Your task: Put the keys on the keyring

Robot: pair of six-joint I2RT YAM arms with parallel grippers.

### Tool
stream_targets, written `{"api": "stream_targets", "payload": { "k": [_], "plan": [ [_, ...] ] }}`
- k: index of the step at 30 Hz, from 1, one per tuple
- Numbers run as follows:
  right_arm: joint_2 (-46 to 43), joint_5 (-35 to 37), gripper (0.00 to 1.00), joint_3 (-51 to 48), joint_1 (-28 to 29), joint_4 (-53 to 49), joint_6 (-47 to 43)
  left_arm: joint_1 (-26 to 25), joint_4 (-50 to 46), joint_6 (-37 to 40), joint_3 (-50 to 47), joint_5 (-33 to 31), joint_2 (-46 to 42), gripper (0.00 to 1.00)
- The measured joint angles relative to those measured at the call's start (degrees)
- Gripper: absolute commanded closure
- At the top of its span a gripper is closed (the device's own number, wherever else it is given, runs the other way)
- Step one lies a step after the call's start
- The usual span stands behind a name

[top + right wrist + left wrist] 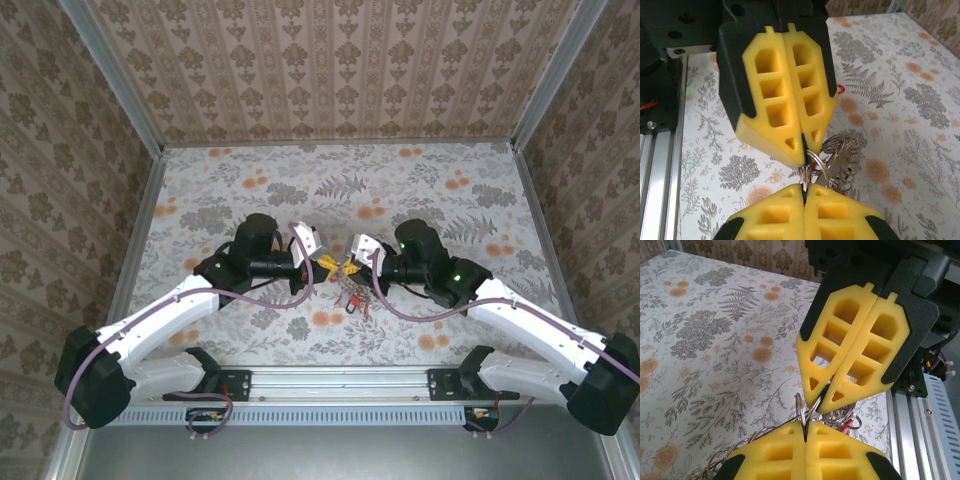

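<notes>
Both grippers meet tip to tip above the middle of the table. My left gripper (325,263) (805,429) is shut, with a thin silver loop of the keyring (801,407) pinched between its yellow pads. From the opposite side, my right gripper (352,267) (804,190) is shut on another loop of the keyring (816,165). A cluster of wire rings and small keys (353,298) with red parts hangs just below the two tips. Some of the red keys (854,423) peek out behind the right gripper's pads (855,365).
The flowered tabletop (330,190) is walled on three sides by patterned panels. An aluminium rail (340,378) carrying both arm bases runs along the near edge. Purple cables loop from each wrist.
</notes>
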Motion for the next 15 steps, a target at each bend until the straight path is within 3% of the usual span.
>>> {"api": "stream_targets", "payload": {
  "k": [15],
  "plan": [
    [-2.78,1.22,1.00,-0.61,-0.11,-1.86,-5.27,1.05,-4.92,0.79,1.11,-0.42,-0.61,1.00]
  ]
}}
